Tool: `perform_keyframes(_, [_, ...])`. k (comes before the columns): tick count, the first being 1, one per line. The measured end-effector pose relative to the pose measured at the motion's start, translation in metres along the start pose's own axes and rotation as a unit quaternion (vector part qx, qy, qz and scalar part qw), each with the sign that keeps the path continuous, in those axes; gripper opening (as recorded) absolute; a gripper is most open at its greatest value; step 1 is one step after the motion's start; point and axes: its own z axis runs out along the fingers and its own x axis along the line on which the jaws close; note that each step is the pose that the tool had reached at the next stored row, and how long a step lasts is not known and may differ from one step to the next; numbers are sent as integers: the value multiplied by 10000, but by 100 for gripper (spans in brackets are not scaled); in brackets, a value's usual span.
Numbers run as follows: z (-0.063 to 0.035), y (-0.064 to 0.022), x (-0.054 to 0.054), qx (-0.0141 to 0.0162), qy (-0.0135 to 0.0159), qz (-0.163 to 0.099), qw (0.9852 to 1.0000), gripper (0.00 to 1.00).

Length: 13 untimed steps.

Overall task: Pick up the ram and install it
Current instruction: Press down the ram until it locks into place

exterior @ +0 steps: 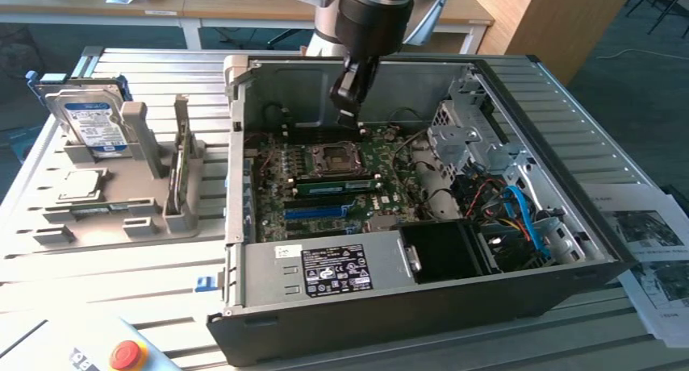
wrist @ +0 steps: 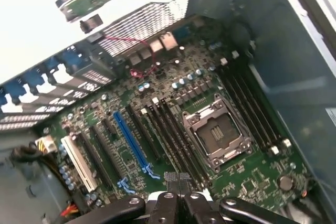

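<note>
The tool point(exterior: 347, 119) is found clenched, fingertips pressed together, with nothing seen gripped between them. In the exterior view it hangs inside the open computer case point(exterior: 603, 262), above the far end of the motherboard point(exterior: 401, 195) and apart from it. The ram point(exterior: 338, 185) is noted as a long green stick lying along the slot zone between the processor socket point(exterior: 329, 159) and the blue expansion slot point(exterior: 319, 212). Whether it is fully seated or its end latches are closed cannot be told. In the wrist view the tool point(wrist: 178, 183) is seen over the near ends of the dark memory slots point(wrist: 176, 137), beside the open socket point(wrist: 216, 131). The step in hand is judged to be the seating of the stick. For this to be done well, the closed fingertips should be centred over the stick's top edge and kept in line with the slot. Pressure is best applied straight down and shared evenly along the length, so that neither end rides high. The exposed socket must be given a clear berth, since its contacts are judged fragile. A stick that tilts should be released, not forced.
</note>
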Motion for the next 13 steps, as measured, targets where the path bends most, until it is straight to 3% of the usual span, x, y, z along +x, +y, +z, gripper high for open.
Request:
perform_keyframes(4, [1,0,0,-3,-22,364,9993,10])
perform_keyframes(7, [1,0,0,-4,-38,633,9980,10])
perform_keyframes(13, [3,0,0,-8,-70,1175,9930,10])
